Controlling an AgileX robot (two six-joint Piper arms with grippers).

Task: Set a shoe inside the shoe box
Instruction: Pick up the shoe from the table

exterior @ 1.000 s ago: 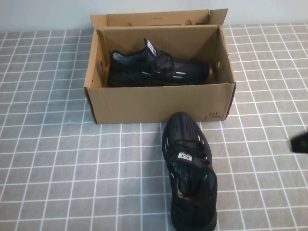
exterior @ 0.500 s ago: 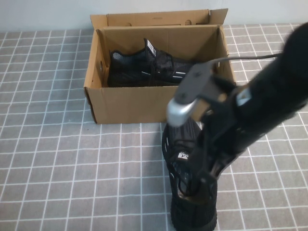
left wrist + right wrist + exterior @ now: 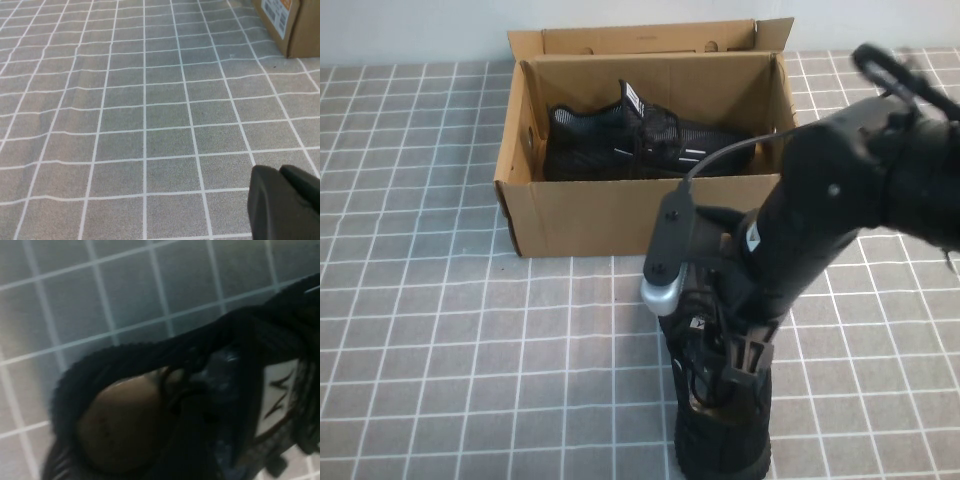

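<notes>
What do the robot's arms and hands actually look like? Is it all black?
Mostly. The right arm is thick, black and fabric-covered, with a small white mark, a thin black cable looping along it and a silver-grey rounded camera module. Its dark right hand reaches the shoe. The left hand shows glossy black, rounded fingers.

A black mesh shoe point(image 3: 720, 420) lies before the open brown shoe box point(image 3: 650, 215), toe boxward.

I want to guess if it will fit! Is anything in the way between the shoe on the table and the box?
Nothing lies between the shoe and the box. The box is open, but another shoe already fills its back part. The right pincer is at the shoe's opening.
</notes>
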